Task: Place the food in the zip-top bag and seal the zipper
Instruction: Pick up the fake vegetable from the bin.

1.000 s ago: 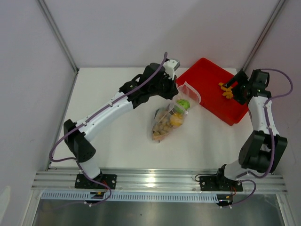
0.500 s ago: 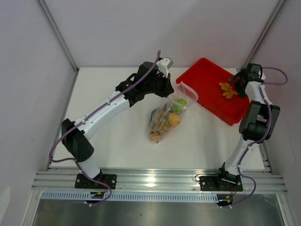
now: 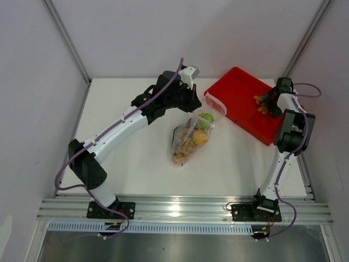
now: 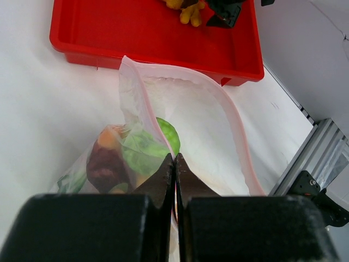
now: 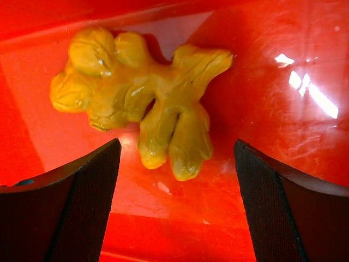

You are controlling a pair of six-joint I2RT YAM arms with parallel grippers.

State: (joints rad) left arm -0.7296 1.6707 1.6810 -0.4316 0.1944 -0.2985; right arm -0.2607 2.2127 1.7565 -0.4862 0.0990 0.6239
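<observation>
From above, we see the zip-top bag [image 3: 188,143], partly filled, on the table beside the red tray [image 3: 240,93]. Left wrist: our left gripper [image 4: 174,159] pinches its rim tight. Right wrist: our right gripper [image 5: 177,150] gapes wide either side of a lumpy yellow-orange piece [image 5: 136,93] in the tray, gripping nothing.

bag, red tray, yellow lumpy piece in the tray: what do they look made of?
Zip-top bag: thin clear plastic film, creased, food visible through it.
Red tray: likely rigid moulded plastic, glossy, sharp light glints.
Yellow lumpy piece: probably moulded plastic or rubber, faint sheen, wrinkled surface; hard or soft, cannot tell.
</observation>
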